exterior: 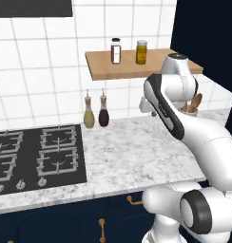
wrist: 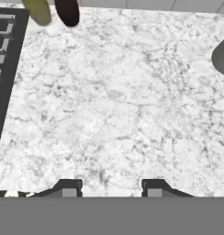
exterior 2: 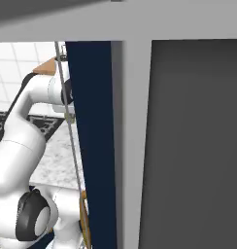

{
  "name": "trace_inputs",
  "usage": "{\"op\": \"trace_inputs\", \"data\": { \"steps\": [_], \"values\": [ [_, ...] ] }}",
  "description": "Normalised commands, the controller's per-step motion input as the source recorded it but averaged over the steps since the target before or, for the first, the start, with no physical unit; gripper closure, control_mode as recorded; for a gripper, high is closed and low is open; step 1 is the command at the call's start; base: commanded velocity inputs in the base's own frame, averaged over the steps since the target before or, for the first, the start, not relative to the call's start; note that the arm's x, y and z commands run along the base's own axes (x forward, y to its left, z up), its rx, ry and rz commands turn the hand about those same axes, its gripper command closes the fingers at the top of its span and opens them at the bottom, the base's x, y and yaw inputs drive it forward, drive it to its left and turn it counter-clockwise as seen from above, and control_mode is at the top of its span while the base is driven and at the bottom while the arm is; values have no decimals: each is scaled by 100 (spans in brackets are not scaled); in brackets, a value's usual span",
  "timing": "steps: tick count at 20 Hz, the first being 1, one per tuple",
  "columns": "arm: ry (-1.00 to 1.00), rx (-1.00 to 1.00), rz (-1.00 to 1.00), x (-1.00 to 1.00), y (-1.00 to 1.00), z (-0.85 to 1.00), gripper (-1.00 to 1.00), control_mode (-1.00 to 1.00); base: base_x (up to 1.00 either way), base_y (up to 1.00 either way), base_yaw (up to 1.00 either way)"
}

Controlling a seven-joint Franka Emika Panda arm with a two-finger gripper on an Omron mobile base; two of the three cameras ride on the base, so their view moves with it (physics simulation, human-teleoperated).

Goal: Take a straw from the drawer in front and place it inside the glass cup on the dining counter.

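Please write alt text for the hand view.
The open, empty gripper looks down on bare white-grey marble worktop. A black gas hob runs along the left edge, with an olive bottle and a dark bottle at the top.

The table (exterior: 137, 156) is white marble flecked with grey veins. Set into it, the hob (exterior: 37, 159) is flat black with grey grates. Behind the hob the wall tiles (exterior: 42, 71) are white with pale grey grout. Beside the hob stand an olive-green bottle (exterior: 89, 116) and a dark maroon bottle (exterior: 103, 115). Above them the shelf (exterior: 132, 66) is light tan wood. Below the table, the cabinet fronts (exterior: 65, 220) are dark navy with brass handles (exterior: 133, 201).
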Motion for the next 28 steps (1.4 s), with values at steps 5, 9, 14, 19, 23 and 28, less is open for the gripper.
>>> {"op": "trace_inputs", "data": {
  "steps": [5, 9, 14, 19, 23, 28],
  "values": [
    [0, 0, 0, 0, 0, 0, -100, 100, -52, 6, 0],
    [0, 0, 0, 0, 0, 0, -100, 100, -85, 51, -1],
    [0, 0, 0, 0, 0, 0, -100, 100, -7, 86, -43],
    [0, 0, 0, 0, 0, 0, -100, 100, 0, 74, -63],
    [0, 0, 0, 0, 0, 0, -100, 100, 0, 70, -64],
    [0, 0, 0, 0, 0, 0, -100, 100, 0, 72, -62]
  ]
}}
